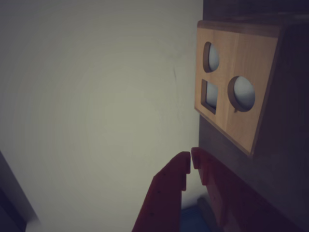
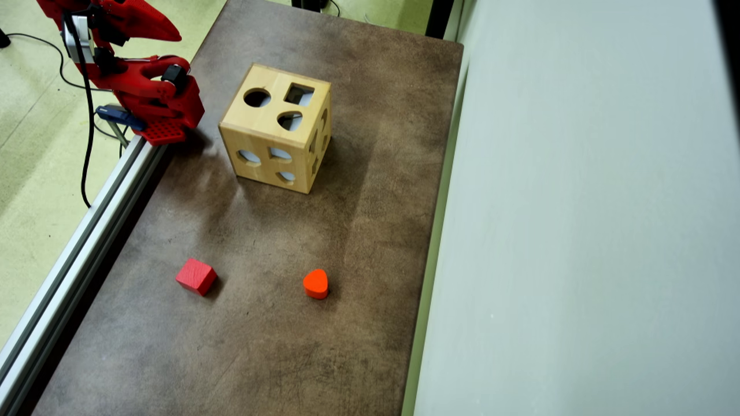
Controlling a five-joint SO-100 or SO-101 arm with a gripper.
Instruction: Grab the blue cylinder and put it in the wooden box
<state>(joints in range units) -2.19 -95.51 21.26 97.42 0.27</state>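
The blue cylinder does not show as such in either view. The wooden box (image 2: 254, 124) stands on the brown table near its far left corner, with round, square and heart-like holes in its faces; in the wrist view the wooden box (image 1: 231, 96) sits at the upper right. My red gripper (image 2: 176, 36) hangs folded back above the table's far left edge, left of the box and clear of it. In the wrist view the gripper (image 1: 191, 162) has its tips almost touching, nothing between them. A dim blue patch (image 1: 193, 221) shows low between the fingers; I cannot tell what it is.
A red cube (image 2: 196, 276) and an orange-red heart block (image 2: 315, 283) lie on the table (image 2: 358, 231) nearer the camera. An aluminium rail (image 2: 87, 231) runs along the left edge, with a blue clamp (image 2: 118, 115) at the arm's base. A pale wall (image 2: 578, 231) borders the right.
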